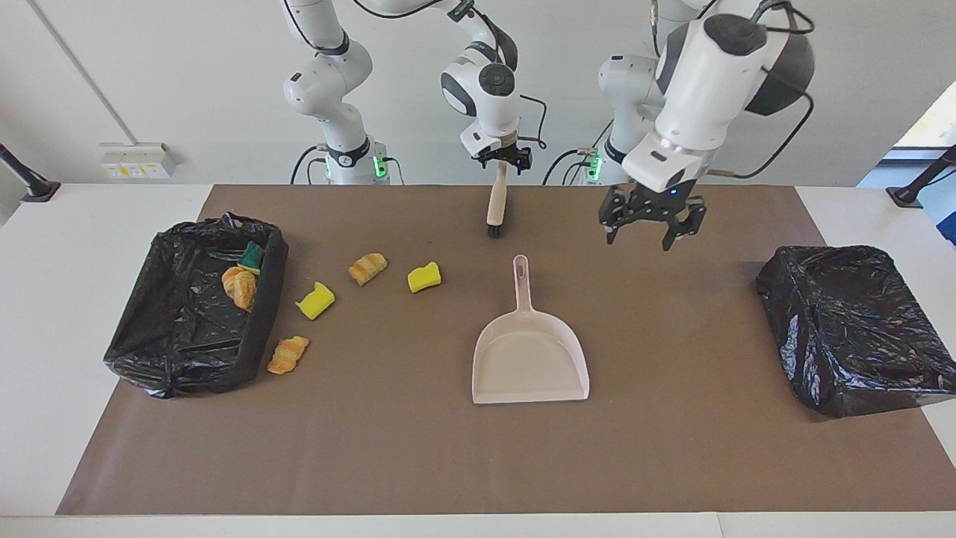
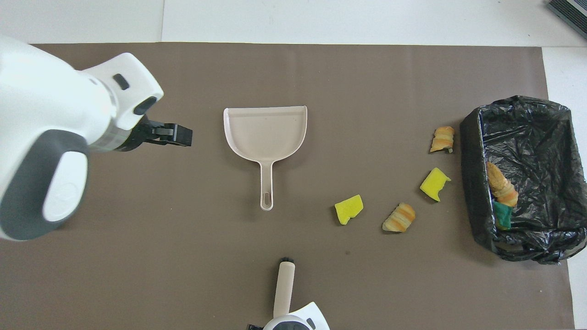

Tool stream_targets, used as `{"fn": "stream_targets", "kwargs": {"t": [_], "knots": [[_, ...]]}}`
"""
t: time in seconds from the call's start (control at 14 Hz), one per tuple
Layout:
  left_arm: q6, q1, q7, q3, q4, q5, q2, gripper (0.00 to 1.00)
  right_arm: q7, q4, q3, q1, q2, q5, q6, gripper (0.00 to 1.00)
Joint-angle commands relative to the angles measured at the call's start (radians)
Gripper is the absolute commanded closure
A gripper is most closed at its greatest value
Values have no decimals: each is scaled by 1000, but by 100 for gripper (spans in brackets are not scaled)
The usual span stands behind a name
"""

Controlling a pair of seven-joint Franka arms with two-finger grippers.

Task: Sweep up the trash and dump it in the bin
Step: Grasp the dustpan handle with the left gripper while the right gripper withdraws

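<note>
The beige dustpan (image 1: 530, 359) (image 2: 265, 130) lies flat mid-mat, its handle toward the robots. My right gripper (image 1: 502, 158) is open at a beige brush (image 1: 495, 205) (image 2: 284, 286), which lies at the mat's edge nearest the robots. My left gripper (image 1: 648, 233) (image 2: 181, 135) hovers open over the mat beside the dustpan handle, toward the left arm's end. The trash lies toward the right arm's end: two yellow sponge chunks (image 1: 423, 277) (image 1: 315, 300) and two croissant lumps (image 1: 367, 267) (image 1: 287, 355). They lie between the dustpan and a black-lined bin (image 1: 265, 314) (image 2: 472, 183).
That bin holds a croissant (image 1: 239, 288) and a green sponge (image 1: 252, 256). A second black-bagged bin (image 1: 851, 329) stands at the left arm's end of the table. A brown mat (image 1: 672, 448) covers the white table.
</note>
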Motion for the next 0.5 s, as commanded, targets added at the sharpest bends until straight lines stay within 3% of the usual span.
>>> {"fn": "stream_targets", "kwargs": {"t": [0.0,0.22,0.43], "knots": [[116,-86,-81,18,-56,-3,70,0,51,-54,-2,57,-51,31,48,0],[279,-161,-192,19,-140,-2,129,0,68,-65,-2,79,-67,33,48,0],[321,-207,-204,18,-203,-3,155,0,68,-70,-1,80,-71,33,46,0]]}}
